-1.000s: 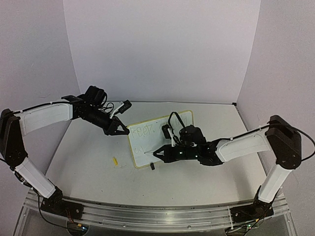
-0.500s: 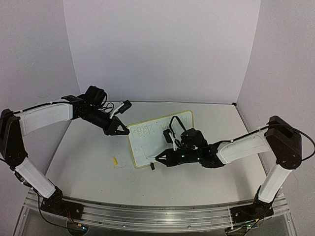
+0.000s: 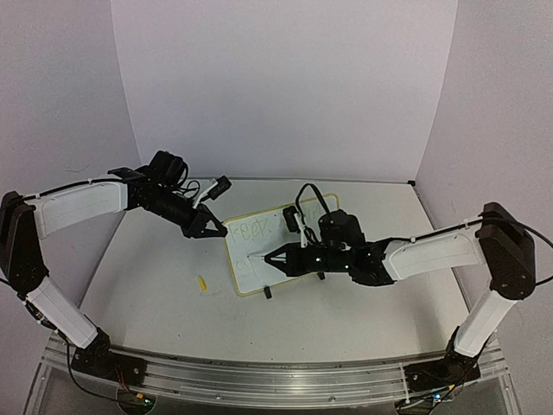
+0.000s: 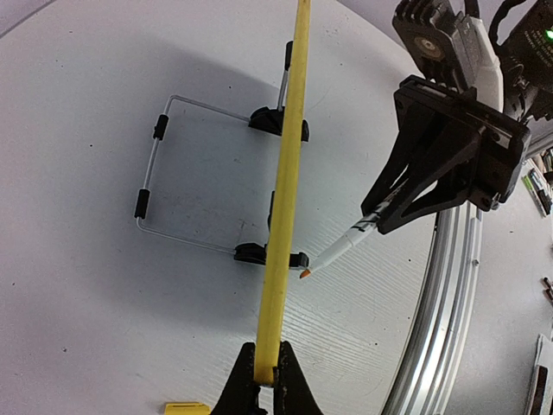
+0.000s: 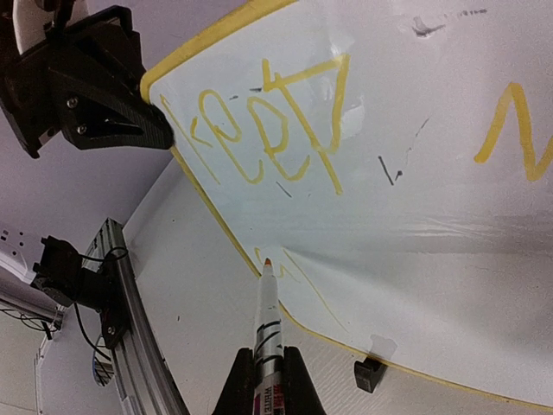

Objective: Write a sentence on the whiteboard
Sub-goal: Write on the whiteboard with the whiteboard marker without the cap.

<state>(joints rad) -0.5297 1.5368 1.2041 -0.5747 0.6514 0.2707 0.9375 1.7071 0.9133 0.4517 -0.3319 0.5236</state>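
The whiteboard [image 3: 298, 226], white with a pale yellow rim, stands tilted on the table. My left gripper [image 3: 217, 232] is shut on its left rim, seen edge-on in the left wrist view [image 4: 266, 370]. The sentence [image 5: 268, 130] is yellow scrawl at the board's upper left, with a short second-line mark [image 5: 290, 273] lower down. My right gripper [image 3: 275, 258] is shut on a white marker [image 5: 266, 316]. Its orange tip sits at that lower mark, near the board's lower-left rim. The marker also shows in the left wrist view [image 4: 346, 246].
A small yellow cap [image 3: 201, 283] lies on the table left of the board. A black clip foot [image 5: 370, 373] holds the board's bottom rim. A wire stand [image 4: 151, 173] props the board from behind. A metal rail [image 3: 259, 376] runs along the near edge.
My right gripper has carried the marker up and to the left along the board's lower left area. The left gripper and the board have stayed put.
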